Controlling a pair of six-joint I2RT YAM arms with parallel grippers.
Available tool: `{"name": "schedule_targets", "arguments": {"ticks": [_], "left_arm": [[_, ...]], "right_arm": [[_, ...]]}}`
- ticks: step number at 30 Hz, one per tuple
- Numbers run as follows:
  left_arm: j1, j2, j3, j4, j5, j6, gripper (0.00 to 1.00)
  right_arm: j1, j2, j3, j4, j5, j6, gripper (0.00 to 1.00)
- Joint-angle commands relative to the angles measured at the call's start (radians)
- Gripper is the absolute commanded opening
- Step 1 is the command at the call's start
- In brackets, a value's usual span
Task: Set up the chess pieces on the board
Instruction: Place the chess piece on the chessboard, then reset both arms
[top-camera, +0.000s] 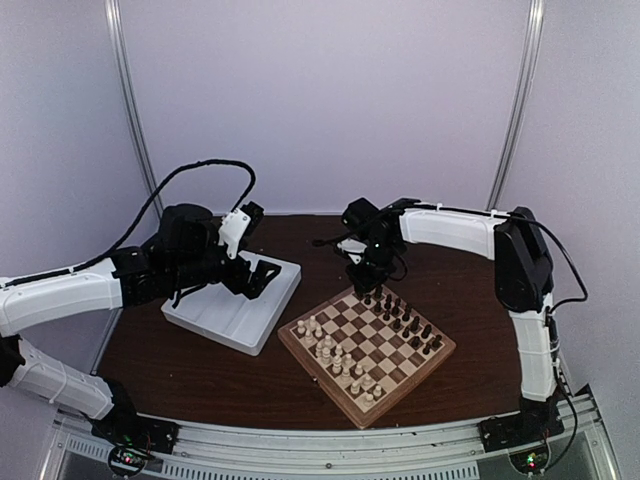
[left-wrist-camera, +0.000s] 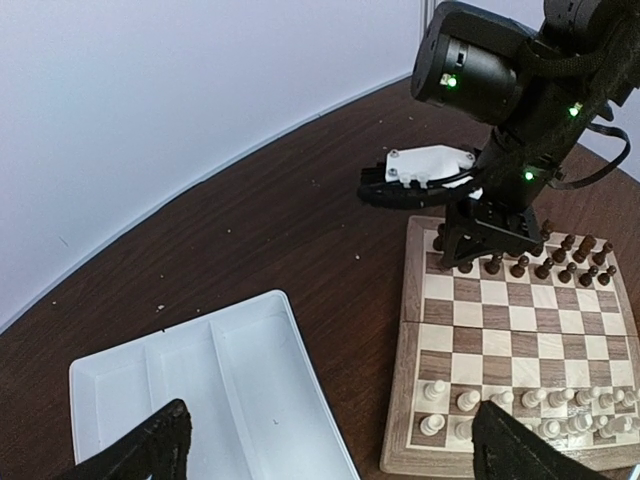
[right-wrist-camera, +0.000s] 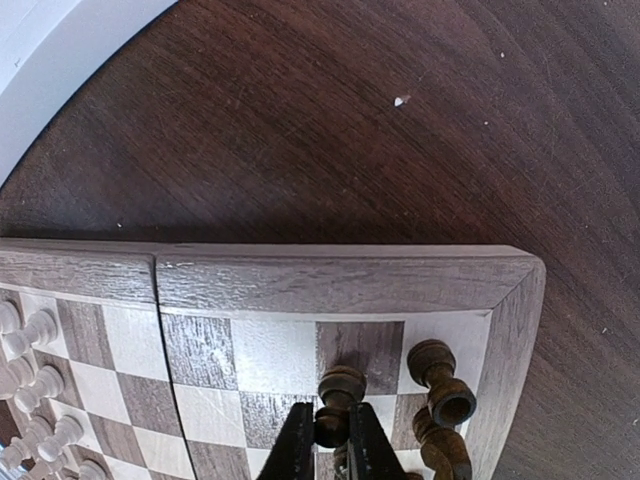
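Pale lilac walls are seen behind a dark brown desk (top-camera: 200, 385) whose matt top is speckled with light crumbs. At the right jaws (right-wrist-camera: 332, 445), two slim black fingers are pressed onto the narrow waist of a dark piece (right-wrist-camera: 340, 385), and its rounded head is left showing past them. The grip is judged to be taken on the stem so that the piece is held upright over a square of the second row, near the corner of the board (right-wrist-camera: 340, 285). Whether its base is touching the square cannot be told, as it is hidden by the fingers. Just beside it a second turned dark piece (right-wrist-camera: 441, 378) is stood. The board's thick rim is shown as grained tan wood, its squares as smooth light and dark veneer. The other dark pieces (top-camera: 405, 322) are ranged in two rows along the far-right side, with the cream pieces (top-camera: 335, 355) opposite. The left jaws (left-wrist-camera: 332, 415) are spread wide with nothing between them above the white plastic tray (left-wrist-camera: 250, 400), which is moulded into long compartments; no pieces are seen in its visible part, so this arm is judged to be parked out of the way
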Motion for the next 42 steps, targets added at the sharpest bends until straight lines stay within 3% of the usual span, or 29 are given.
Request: {"name": "schedule_targets", "arguments": {"ticks": [1,10,19,26,32,35,38,42], "left_arm": [[0.006,0.005,0.03,0.018,-0.023,-0.018,0.98],[0.008,0.011,0.03,0.016,-0.019,-0.017,0.98],[0.008,0.012,0.033,0.011,-0.027,-0.014,0.98],[0.009,-0.003,0.033,0.006,-0.041,-0.01,0.98],[0.036,-0.029,0.022,-0.012,-0.145,-0.084,0.98],[0.071,-0.062,-0.002,-0.031,-0.162,-0.099,0.98],[0.117,-0.099,-0.029,-0.076,-0.192,-0.107,0.98],[0.174,-0.179,-0.109,-0.107,-0.278,-0.116,0.98]], "right_arm": [[-0.006,0.022,0.037,0.001,0.038,-0.008,0.07],[-0.007,0.033,0.045,0.004,0.034,-0.009,0.11],[-0.007,0.036,0.053,0.003,0.047,-0.01,0.25],[-0.008,0.022,0.071,0.001,0.027,-0.007,0.27],[-0.008,-0.057,0.069,0.033,0.029,-0.021,0.33],[-0.007,-0.17,-0.032,0.115,0.052,-0.039,0.35],[-0.008,-0.346,-0.23,0.309,0.145,-0.045,0.46],[-0.018,-0.631,-0.565,0.61,0.353,-0.064,0.74]]}}
